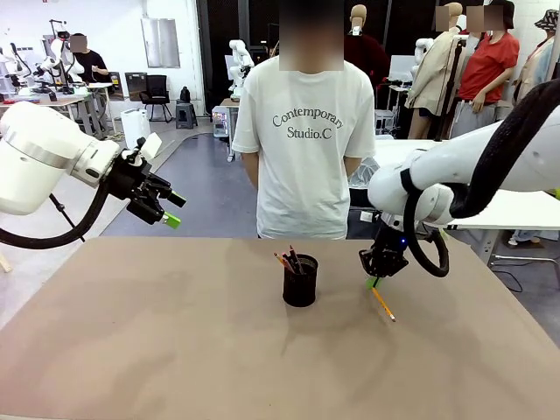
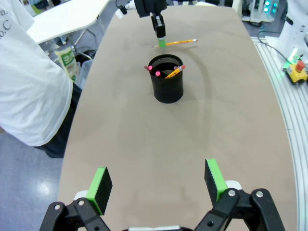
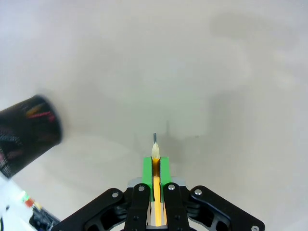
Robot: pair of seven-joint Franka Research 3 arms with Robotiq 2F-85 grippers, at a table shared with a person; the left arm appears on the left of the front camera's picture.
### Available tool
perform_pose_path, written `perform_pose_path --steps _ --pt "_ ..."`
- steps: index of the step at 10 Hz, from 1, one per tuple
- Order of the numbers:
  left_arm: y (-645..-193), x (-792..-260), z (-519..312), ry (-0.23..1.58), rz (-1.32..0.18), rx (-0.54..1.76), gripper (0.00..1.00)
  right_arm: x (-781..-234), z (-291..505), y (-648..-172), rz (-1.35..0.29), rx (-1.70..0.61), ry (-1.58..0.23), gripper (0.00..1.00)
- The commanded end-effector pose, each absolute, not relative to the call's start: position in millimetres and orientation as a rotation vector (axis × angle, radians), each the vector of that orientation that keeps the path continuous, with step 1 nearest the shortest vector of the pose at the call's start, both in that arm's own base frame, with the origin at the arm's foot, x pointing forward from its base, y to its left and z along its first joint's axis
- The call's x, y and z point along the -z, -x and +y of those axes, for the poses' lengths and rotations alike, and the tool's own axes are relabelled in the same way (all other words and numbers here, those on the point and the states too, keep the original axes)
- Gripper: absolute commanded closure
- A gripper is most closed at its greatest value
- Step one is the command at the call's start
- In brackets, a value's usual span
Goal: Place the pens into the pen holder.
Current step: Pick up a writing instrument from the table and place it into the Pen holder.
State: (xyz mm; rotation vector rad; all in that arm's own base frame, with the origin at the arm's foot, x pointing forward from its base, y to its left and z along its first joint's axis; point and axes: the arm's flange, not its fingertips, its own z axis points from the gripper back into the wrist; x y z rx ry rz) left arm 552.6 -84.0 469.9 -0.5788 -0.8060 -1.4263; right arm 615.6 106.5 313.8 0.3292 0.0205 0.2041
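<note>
Right claw (image 3: 156, 166) down, pinching pencil (image 1: 382, 304); left claw (image 2: 159, 185) raised, spread

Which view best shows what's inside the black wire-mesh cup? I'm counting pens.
The left wrist view: it looks down into the black wire-mesh cup, showing pen ends inside. The front view shows the cup side-on, tips poking out. The right wrist view blurs it at the edge.

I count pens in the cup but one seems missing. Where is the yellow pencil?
The yellow pencil is pinched between the right arm's fingers, low over the table, to the right of the black mesh cup in the front view.
</note>
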Motion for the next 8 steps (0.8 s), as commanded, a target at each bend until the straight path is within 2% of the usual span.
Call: perform_pose_path --steps 1,2,4,5,7,8 --pt "-551 -472 -82 0.589 -0.805 1.426 0.0 -340 82 -609 0.024 -0.345 -0.516 1.0" --pt "-551 -472 -82 0.589 -0.805 1.426 0.0 -349 72 -607 0.012 -0.374 -0.596 1.0" --pt "-551 -472 -82 0.589 -0.805 1.426 0.0 -371 53 -601 -0.144 -0.489 -0.754 1.0" --pt "-551 -472 -82 0.589 -0.805 1.426 0.0 -385 45 -594 -0.313 -0.507 -0.818 1.0" --pt "-551 -472 -82 0.589 -0.805 1.426 0.0 -404 26 -579 -0.553 -0.526 -0.949 1.0" --pt "-551 -472 -82 0.589 -0.805 1.426 0.0 -416 19 -575 -0.681 -0.442 -1.024 1.0"
